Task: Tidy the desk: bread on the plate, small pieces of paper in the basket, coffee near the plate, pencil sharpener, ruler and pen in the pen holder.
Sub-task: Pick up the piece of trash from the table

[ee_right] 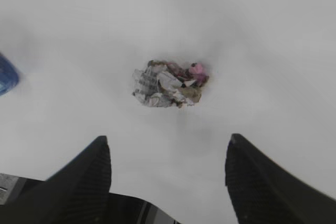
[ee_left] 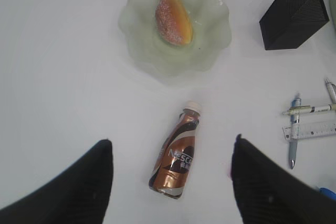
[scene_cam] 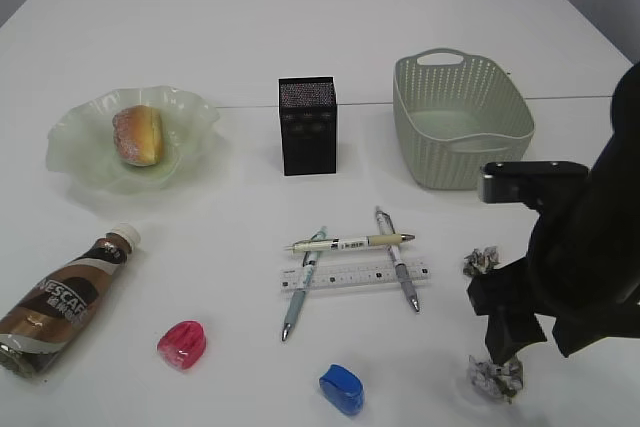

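The paper ball (ee_right: pixel 169 84) is lying on the counter (ee_right: pixel 252 30) near the blue sharpener (ee_right: pixel 6 74); it is looking light, soft and crushable, best pinched across its middle; the right hand (ee_right: pixel 168 174) is hovering released above it.

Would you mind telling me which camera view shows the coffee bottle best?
The left wrist view: the coffee bottle lies whole and centred there, between the left gripper's open fingers, label readable. The exterior view shows it at the left edge, its base cropped. The right wrist view does not show it.
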